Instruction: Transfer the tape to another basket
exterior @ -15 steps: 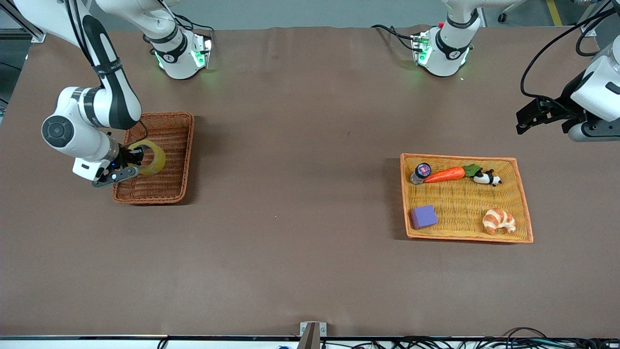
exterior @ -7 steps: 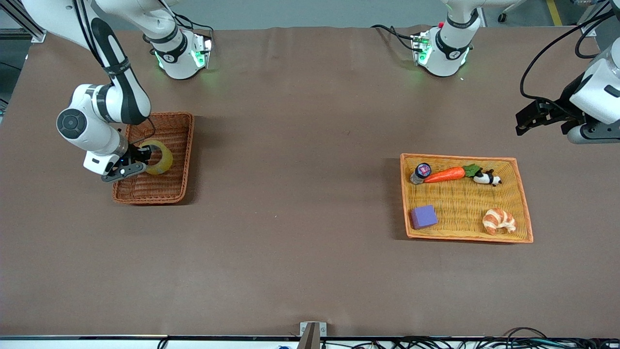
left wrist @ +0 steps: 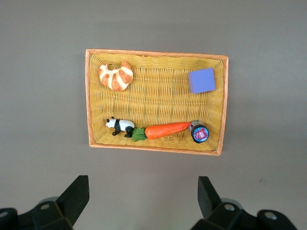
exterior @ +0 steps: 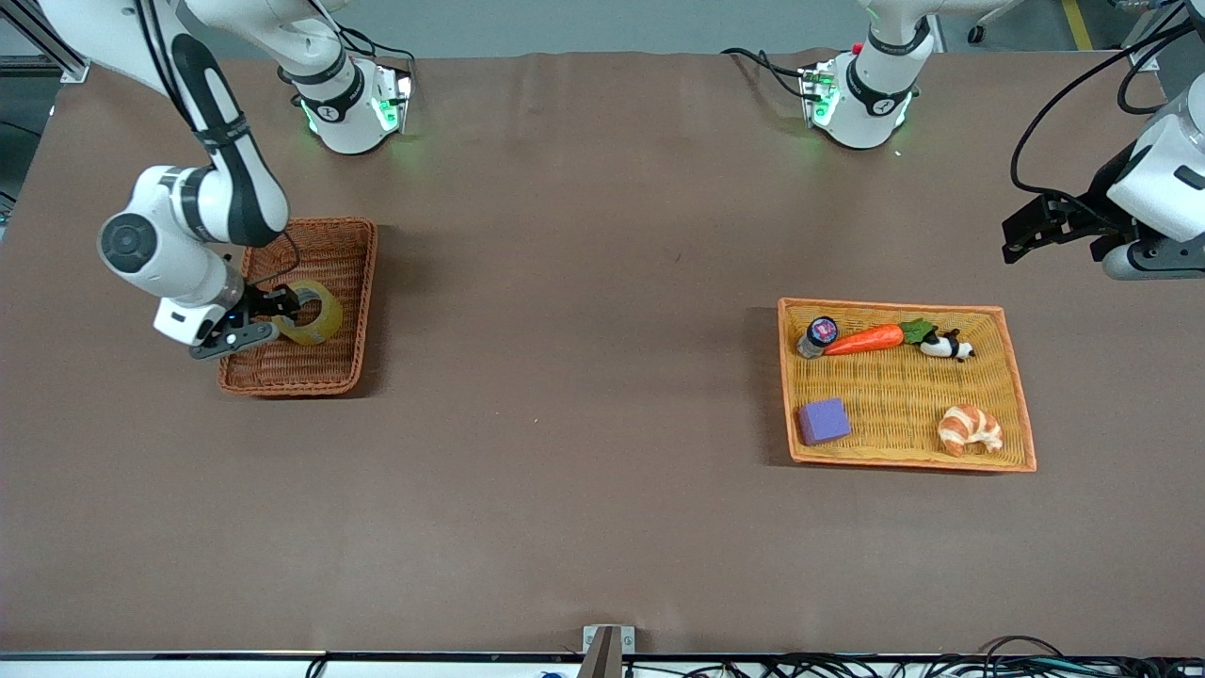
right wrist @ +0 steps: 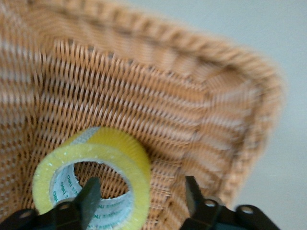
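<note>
The tape point(exterior: 311, 314), a yellowish translucent roll, rests inside the dark reddish-brown wicker basket point(exterior: 367, 282) at the right arm's end of the table. My right gripper point(exterior: 285, 311) is low in that basket and open. In the right wrist view one finger sits in the hole of the tape point(right wrist: 103, 153), the other stands apart from it over the basket's weave point(right wrist: 192, 96), and my right gripper point(right wrist: 140, 188) does not pinch the roll. My left gripper point(exterior: 1017, 240) is open and empty, waiting in the air at the left arm's end; it also shows in the left wrist view point(left wrist: 141, 187).
The yellow woven tray point(exterior: 894, 303) with an orange rim holds a croissant point(exterior: 970, 428), a carrot point(exterior: 864, 340), a purple block point(exterior: 824, 420), a panda figure point(exterior: 946, 347) and a small bottle point(exterior: 817, 335). The tray also shows in the left wrist view point(left wrist: 153, 51).
My right gripper carried the tape a little deeper over the basket, lowered it and opened. The tape now rests in the basket. The left arm has not moved.
</note>
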